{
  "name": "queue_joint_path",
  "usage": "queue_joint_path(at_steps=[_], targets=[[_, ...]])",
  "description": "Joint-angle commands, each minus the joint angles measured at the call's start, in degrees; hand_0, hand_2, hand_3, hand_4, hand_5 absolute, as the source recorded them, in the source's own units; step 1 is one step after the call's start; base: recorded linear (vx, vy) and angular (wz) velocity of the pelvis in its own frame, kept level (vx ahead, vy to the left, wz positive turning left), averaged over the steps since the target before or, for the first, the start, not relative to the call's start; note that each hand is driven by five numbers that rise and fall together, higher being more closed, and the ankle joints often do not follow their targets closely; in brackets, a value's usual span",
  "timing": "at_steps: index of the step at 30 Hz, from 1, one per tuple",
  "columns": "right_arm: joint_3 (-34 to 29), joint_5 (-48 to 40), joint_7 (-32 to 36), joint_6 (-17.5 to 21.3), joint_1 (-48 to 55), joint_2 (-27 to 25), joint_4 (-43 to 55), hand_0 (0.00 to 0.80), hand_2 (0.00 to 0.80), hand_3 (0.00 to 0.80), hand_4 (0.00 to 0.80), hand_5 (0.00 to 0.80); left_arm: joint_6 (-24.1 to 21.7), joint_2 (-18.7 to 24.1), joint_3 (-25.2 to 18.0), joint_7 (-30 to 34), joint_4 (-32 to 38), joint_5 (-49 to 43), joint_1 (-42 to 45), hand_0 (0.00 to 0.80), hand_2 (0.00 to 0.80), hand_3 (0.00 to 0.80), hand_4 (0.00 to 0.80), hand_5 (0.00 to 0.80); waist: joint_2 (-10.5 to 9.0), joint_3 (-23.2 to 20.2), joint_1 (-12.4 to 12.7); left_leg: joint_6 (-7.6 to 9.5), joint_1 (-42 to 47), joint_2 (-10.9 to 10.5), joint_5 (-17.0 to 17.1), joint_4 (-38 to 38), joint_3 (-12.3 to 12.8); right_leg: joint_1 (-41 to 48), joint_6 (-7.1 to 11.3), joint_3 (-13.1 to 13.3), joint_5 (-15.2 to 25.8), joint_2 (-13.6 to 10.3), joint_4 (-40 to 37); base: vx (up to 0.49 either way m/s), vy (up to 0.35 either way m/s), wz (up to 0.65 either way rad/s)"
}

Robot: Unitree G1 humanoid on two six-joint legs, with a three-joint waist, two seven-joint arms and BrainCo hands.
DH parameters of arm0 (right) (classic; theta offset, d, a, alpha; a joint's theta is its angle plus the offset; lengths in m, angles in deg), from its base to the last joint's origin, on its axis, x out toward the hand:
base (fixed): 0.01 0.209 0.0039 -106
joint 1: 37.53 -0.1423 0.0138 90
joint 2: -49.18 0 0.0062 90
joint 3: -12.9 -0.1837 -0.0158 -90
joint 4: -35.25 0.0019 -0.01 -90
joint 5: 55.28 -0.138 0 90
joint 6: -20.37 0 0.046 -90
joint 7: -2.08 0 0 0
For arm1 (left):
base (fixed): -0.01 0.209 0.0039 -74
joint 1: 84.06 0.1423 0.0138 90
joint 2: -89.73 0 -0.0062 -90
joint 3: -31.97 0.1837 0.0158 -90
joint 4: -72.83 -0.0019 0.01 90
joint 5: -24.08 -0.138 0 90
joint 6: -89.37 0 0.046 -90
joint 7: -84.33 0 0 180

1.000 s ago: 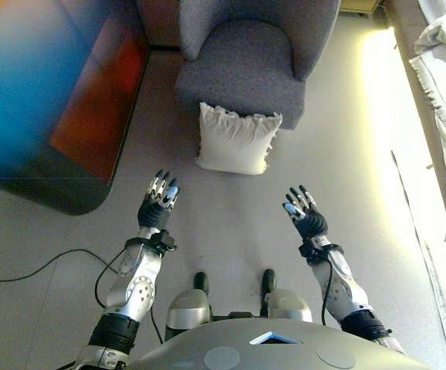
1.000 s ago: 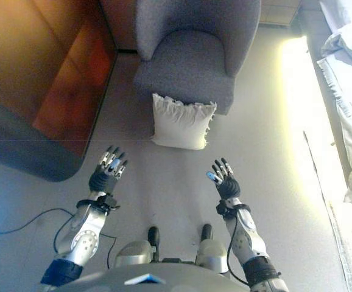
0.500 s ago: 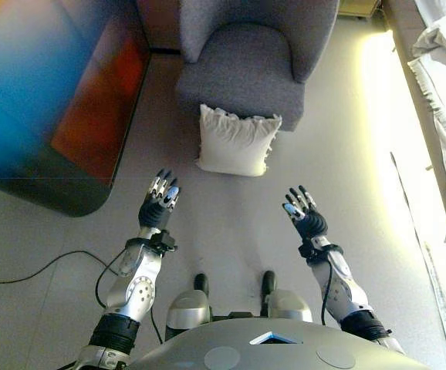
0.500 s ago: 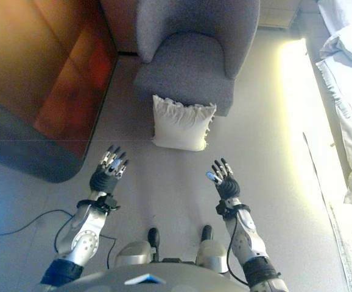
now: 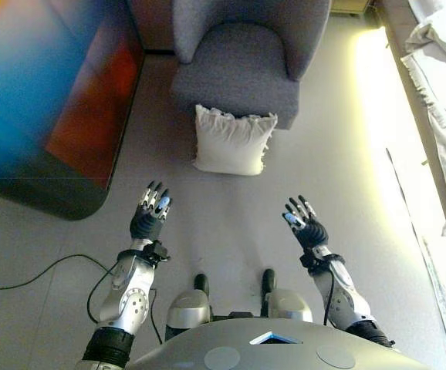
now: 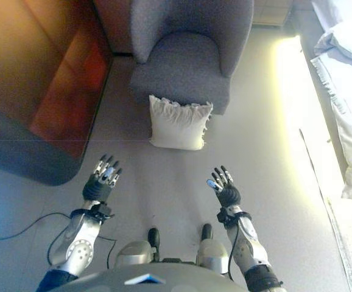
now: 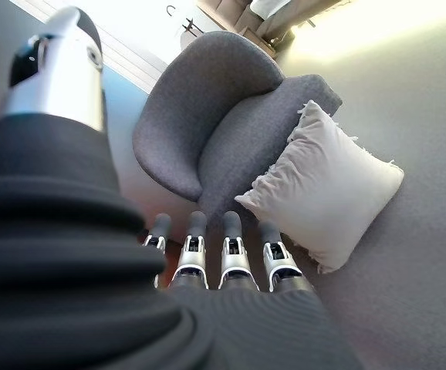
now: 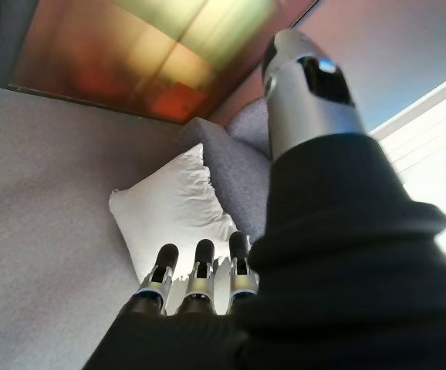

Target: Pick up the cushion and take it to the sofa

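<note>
A white cushion with frilled edges stands on the grey floor, leaning against the front of a grey armchair. It also shows in the left wrist view and the right wrist view. My left hand is open and empty, held above the floor short of the cushion and to its left. My right hand is open and empty, short of the cushion and to its right. Neither hand touches the cushion.
A dark rounded table or cabinet with a reddish top stands at the left. White bedding lies along the right edge, beside a bright strip of light on the floor.
Both hands show lower in the eye views, farther from the cushion. The cushion and armchair have shifted slightly left, so the camera has moved.
</note>
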Motion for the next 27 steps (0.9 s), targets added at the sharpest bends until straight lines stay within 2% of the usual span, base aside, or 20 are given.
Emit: queue_joint_path(at_steps=[1,3,4,5,7,9,12,14,15,17,18,19,21,22,25,26,27], targets=[[0.9,-0.6,1.1,2.7,-3.0,0.7,4.2,0.0,0.0,0.0,0.0,0.0,-4.1,2.4,-2.2,1.6,2.8,0.3,-2.5,0.0,0.0,0.0,0.0,0.0,-0.79,0.4,1.0,4.45,-8.0,-2.7,-7.8,11.7,-0.9,-1.7,5.15,-1.8,-5.3,-4.5,8.8,0.041,0.1,-0.03],[1.2,0.2,0.3,3.3,-3.4,2.0,4.3,0.0,0.0,0.0,0.0,0.0,-3.5,2.6,-2.3,1.9,3.4,0.0,-2.5,0.0,0.0,0.0,0.0,0.0,-0.77,-0.2,1.8,6.07,-10.0,-3.6,-8.8,13.8,-1.4,-1.9,4.69,-0.6,-4.7,-7.0,14.9,0.032,0.111,0.04],[1.3,0.3,0.2,3.4,-3.3,2.0,4.3,0.0,0.0,0.0,0.0,0.0,-3.4,2.6,-2.3,2.0,3.5,0.0,-2.4,0.0,0.0,0.0,0.0,0.0,-0.7,-0.3,1.8,6.28,-10.3,-3.7,-8.9,14.0,-1.4,-2.3,4.57,-0.4,-4.3,-7.3,16.6,0.018,0.159,0.09],[1.5,0.8,-0.5,4.0,-2.7,2.5,4.8,0.0,0.0,0.0,0.0,0.0,-2.8,2.7,-2.3,2.2,3.7,-0.2,-2.0,0.0,0.0,0.0,0.0,0.0,-0.18,-0.6,1.9,7.35,-10.9,-4.2,-9.3,14.6,-1.8,-4.9,3.9,0.8,-1.1,-8.7,24.8,0.026,0.189,0.11],[2.1,1.5,-2.1,4.1,-1.3,2.8,6.1,0.0,0.0,0.0,0.0,0.0,-1.9,2.2,-2.3,1.6,3.3,-0.8,-1.0,0.0,0.0,0.0,0.0,0.0,1.33,-0.1,1.2,8.13,-10.6,-4.5,-9.6,15.2,-2.8,-11.9,2.73,3.4,4.2,-9.0,38.4,0.067,0.297,0.06],[2.6,1.6,-1.9,3.4,0.0,2.5,6.8,0.0,0.0,0.0,0.0,0.0,-1.9,2.0,-2.7,1.8,3.0,0.2,-0.3,0.0,0.0,0.0,0.0,0.0,1.71,0.5,0.4,7.92,-10.2,-4.6,-10.4,16.2,-2.6,-15.9,2.17,4.4,5.2,-9.1,41.0,0.133,0.213,-0.05],[1.4,1.6,-0.2,1.4,1.7,1.2,6.7,0.0,0.0,0.0,0.0,0.0,-3.0,2.4,-3.1,3.0,3.8,1.6,1.1,0.0,0.0,0.0,0.0,0.0,0.45,1.3,-1.2,7.53,-8.3,-5.8,-12.7,17.6,-2.4,-17.0,2.01,2.7,3.0,-7.5,31.5,0.255,0.049,0.01],[0.5,0.9,0.4,1.3,1.5,0.4,6.1,0.0,0.0,0.0,0.0,0.0,-3.5,3.0,-2.5,3.0,4.7,2.0,1.3,0.0,0.0,0.0,0.0,0.0,-1.66,2.1,-2.5,7.73,-7.2,-7.8,-15.5,19.2,-2.8,-18.6,3.48,0.9,3.3,-5.5,20.6,0.307,-0.097,0.17],[0.3,0.1,0.9,1.6,1.2,0.1,5.8,0.0,0.0,0.0,0.0,0.0,-3.8,3.2,-1.9,2.8,4.8,2.0,1.2,0.0,0.0,0.0,0.0,0.0,-2.2,2.5,-3.0,7.84,-6.7,-8.3,-16.5,19.8,-3.4,-19.1,4.03,0.5,3.0,-4.3,16.8,0.354,-0.141,0.15],[0.1,-2.0,0.9,2.1,0.7,-0.7,5.8,0.0,0.0,0.0,0.0,0.0,-4.4,3.6,-0.5,2.5,4.4,2.5,0.5,0.0,0.0,0.0,0.0,0.0,-3.69,2.6,-4.3,7.87,-5.0,-10.2,-18.2,20.0,-5.5,-21.1,5.75,0.3,5.2,-1.0,6.5,0.386,-0.14,0.29],[0.0,-2.4,0.8,2.1,0.7,-0.9,5.8,0.0,0.0,0.0,0.0,0.0,-4.6,3.7,-0.1,2.5,4.2,2.5,0.3,0.0,0.0,0.0,0.0,0.0,-3.76,2.6,-4.6,7.85,-4.3,-10.4,-18.4,19.8,-6.1,-21.6,5.91,0.3,5.9,-0.3,5.1,0.452,-0.13,0.52],[0.0,-3.1,0.1,2.0,0.6,-1.0,6.0,0.0,0.0,0.0,0.0,0.0,-4.4,3.7,0.5,2.6,4.1,2.3,-0.3,0.0,0.0,0.0,0.0,0.0,-3.79,2.6,-5.2,8.1,-2.5,-10.9,-19.1,19.4,-7.8,-23.1,5.9,0.2,7.6,1.1,2.6,0.481,-0.13,0.59],[0.0,-3.4,-0.5,2.0,1.0,-0.7,5.9,0.0,0.0,0.0,0.0,0.0,-3.4,3.3,1.2,2.9,4.1,1.6,-0.8,0.0,0.0,0.0,0.0,0.0,-3.84,2.5,-5.8,8.58,-0.4,-11.2,-20.4,19.5,-9.8,-24.4,5.61,-0.1,8.8,1.7,2.3,0.579,-0.158,0.69],[0.0,-3.4,-0.1,1.9,1.3,-0.6,5.3,0.0,0.0,0.0,0.0,0.0,-3.0,3.0,1.6,2.9,4.3,0.8,-0.6,0.0,0.0,0.0,0.0,0.0,-4.12,2.6,-5.9,8.94,0.7,-11.4,-21.7,20.4,-10.6,-24.7,5.24,-0.5,9.3,1.3,4.0,0.635,-0.193,0.56],[0.2,-3.0,0.9,0.8,1.4,-0.5,3.4,0.0,0.0,0.0,0.0,0.0,-2.8,2.7,1.8,1.4,5.0,0.1,0.6,0.0,0.0,0.0,0.0,0.0,-3.9,1.7,-5.7,9.33,1.6,-11.0,-23.0,22.3,-9.2,-22.1,4.67,-2.6,6.2,0.2,5.9,0.538,-0.182,0.34],[0.5,-2.5,0.5,-0.5,1.7,-0.6,4.2,0.0,0.0,0.0,0.0,0.0,-1.9,1.8,1.5,-0.6,5.5,0.6,1.7,0.0,0.0,0.0,0.0,0.0,-3.2,0.6,-5.7,7.37,4.3,-9.1,-20.7,22.9,-7.2,-20.4,4.29,-5.2,5.2,-0.3,8.2,0.608,-0.199,0.04],[0.8,-2.1,0.7,-1.4,2.3,-0.9,5.3,0.0,0.0,0.0,0.0,0.0,-1.6,1.5,1.3,-1.1,5.6,1.6,2.5,0.0,0.0,0.0,0.0,0.0,-2.64,-0.2,-5.9,6.08,6.0,-7.8,-18.7,23.0,-6.1,-19.5,3.67,-6.4,4.2,-0.3,9.7,0.628,-0.195,-0.16]])
